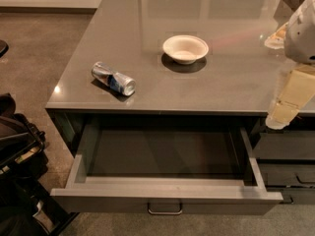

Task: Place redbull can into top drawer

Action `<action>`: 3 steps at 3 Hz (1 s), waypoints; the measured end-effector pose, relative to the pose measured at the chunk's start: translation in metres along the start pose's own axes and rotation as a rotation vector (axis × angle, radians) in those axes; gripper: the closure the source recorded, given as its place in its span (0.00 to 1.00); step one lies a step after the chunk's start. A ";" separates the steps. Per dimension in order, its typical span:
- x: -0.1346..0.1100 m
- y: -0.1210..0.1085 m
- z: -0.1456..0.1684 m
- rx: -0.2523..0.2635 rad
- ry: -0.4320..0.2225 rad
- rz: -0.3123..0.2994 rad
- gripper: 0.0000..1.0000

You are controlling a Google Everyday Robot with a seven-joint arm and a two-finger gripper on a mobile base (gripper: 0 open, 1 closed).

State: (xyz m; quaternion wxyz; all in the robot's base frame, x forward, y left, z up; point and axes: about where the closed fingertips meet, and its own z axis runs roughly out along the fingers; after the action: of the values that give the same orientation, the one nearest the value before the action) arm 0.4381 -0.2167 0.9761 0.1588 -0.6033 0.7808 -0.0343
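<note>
While redbull can [113, 78] lies on its side on surface [236, 82], left of frame centre, top drawer [167, 193] stands open below. Gripper [288, 104] at right edge, well apart; open. Step: approach. Next: cross left, grasp can.

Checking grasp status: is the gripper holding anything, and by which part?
Nothing held. The redbull can lies on its side on the counter, well apart from the gripper, which is at the counter's right edge.

Kitchen: grey counter [236, 82], top drawer [167, 194], bowl [185, 48]; gripper [279, 117] at counter's front edge.
</note>
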 end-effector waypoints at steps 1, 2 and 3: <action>0.000 0.000 0.000 0.000 0.000 0.000 0.00; -0.012 -0.005 0.005 -0.005 -0.036 -0.013 0.00; -0.032 -0.016 0.030 -0.060 -0.084 0.007 0.00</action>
State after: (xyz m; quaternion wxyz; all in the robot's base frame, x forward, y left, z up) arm 0.4688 -0.1861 0.9585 0.1733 -0.6059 0.7763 0.0149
